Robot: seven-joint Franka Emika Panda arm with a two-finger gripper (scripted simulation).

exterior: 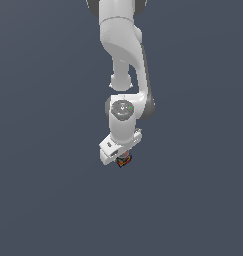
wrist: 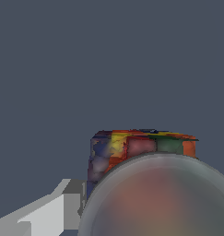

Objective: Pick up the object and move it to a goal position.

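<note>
With the gripper (exterior: 124, 159) clamped on the object (exterior: 124, 161) near the surface's middle, lift steadily and keep your wrist level toward the goal.

A plain, flat slate-grey surface (exterior: 43, 200) fills the whole exterior view, edge to edge. It has no seams, no texture, no markings and no visible horizon, so floor and backdrop cannot be told apart. No walls, furniture or windows appear. The light is soft and even, with a very faint brightening toward the lower part of the exterior view and no distinct shadow anywhere. In the wrist view the same uniform blue-grey background (wrist: 62, 69) takes up everything beyond the hand, equally smooth and featureless, with no edges, objects or light sources to be seen.
</note>
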